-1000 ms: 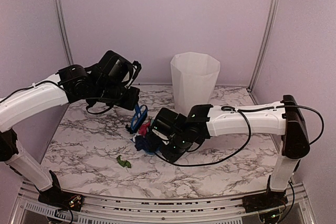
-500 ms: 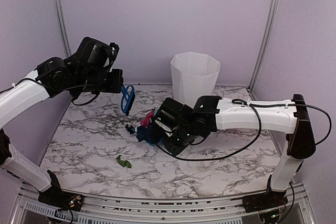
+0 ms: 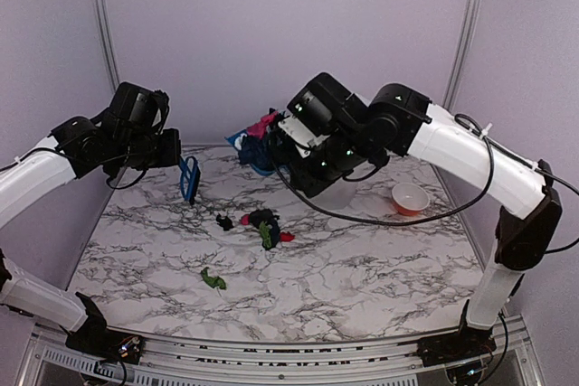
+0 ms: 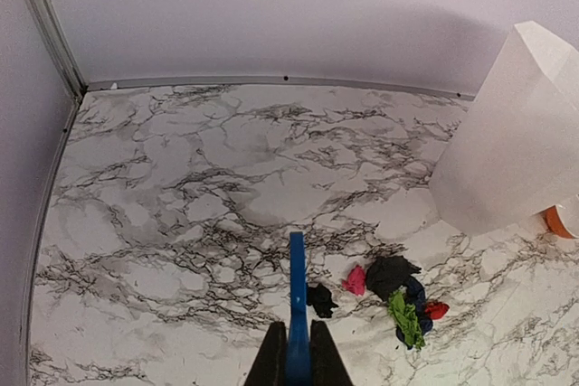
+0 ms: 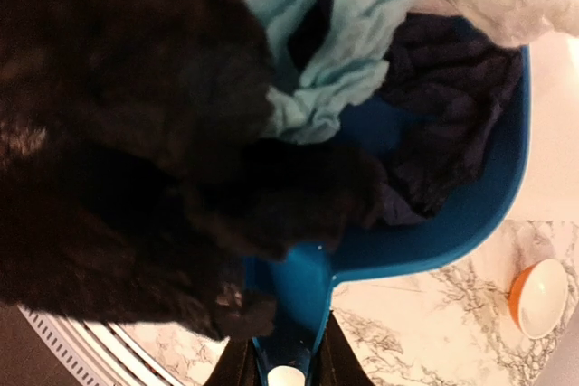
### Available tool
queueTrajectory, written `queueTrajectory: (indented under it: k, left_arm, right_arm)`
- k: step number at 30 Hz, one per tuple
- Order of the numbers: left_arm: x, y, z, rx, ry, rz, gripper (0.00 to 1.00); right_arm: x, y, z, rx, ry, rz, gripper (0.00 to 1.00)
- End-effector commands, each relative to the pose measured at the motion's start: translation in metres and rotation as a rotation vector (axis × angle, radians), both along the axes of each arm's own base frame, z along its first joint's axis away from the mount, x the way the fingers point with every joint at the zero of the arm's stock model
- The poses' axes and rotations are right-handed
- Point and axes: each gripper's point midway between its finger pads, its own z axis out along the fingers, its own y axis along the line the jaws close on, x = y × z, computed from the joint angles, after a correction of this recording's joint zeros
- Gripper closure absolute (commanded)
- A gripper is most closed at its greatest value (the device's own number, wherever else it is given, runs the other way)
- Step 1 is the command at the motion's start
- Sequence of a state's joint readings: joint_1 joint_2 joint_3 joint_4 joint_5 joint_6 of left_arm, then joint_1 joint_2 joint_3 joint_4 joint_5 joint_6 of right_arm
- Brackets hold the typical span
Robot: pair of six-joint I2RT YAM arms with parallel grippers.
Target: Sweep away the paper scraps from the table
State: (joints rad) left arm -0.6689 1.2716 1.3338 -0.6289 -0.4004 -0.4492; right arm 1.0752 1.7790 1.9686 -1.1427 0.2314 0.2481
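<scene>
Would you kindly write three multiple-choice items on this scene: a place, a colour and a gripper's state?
1. Where is the blue dustpan? A. inside a bowl B. held aloft by the right gripper C. on the floor
2. What colour is the lone scrap nearest the near edge of the table? A. green B. yellow C. white
3. The left gripper is: A. open B. shut on a scrap C. shut on the brush
1 B: its handle sits between the fingers, pan above the table. 2 A: plainly green. 3 C: its fingers clamp the blue brush.
</scene>
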Motion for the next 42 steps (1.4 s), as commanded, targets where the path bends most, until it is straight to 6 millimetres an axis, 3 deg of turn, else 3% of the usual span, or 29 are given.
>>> queueTrajectory:
  k: [1,6,10,14,18,22,29,32,42]
  left_arm:
    - [0.009,-0.006,-0.007,-0.053,-0.003,-0.015,1.00]
    - [0.013,-0.017,-0.023,-0.075,0.028,-0.048,1.00]
    - [0.015,-0.025,-0.033,-0.076,0.051,-0.073,1.00]
    - [0.016,-0.028,-0.039,-0.076,0.060,-0.088,1.00]
    - [0.017,-0.031,-0.042,-0.084,0.061,-0.094,1.00]
    - [0.015,-0.030,-0.045,-0.087,0.065,-0.093,1.00]
    - [0.016,-0.029,-0.047,-0.085,0.065,-0.086,1.00]
    - [0.016,-0.029,-0.047,-0.086,0.066,-0.086,1.00]
    - [0.015,-0.029,-0.048,-0.088,0.066,-0.088,1.00]
  right_arm:
    - [0.033,-0.035,0.037,-0.051,-0.066,-0.065,1.00]
    - [0.084,-0.074,0.075,0.013,-0.150,-0.199,1.00]
    - [0.133,-0.120,0.091,-0.020,-0.251,-0.365,1.00]
    - [0.176,-0.170,0.091,-0.189,-0.383,-0.545,1.00]
    - [0.203,-0.200,0.090,-0.460,-0.539,-0.673,1.00]
    - [0.212,-0.214,0.104,-0.667,-0.672,-0.754,1.00]
    - [0.195,-0.211,0.133,-0.813,-0.863,-0.780,1.00]
    - [0.187,-0.214,0.130,-0.905,-0.888,-0.755,1.00]
    - [0.188,-0.214,0.126,-0.916,-0.888,-0.750,1.00]
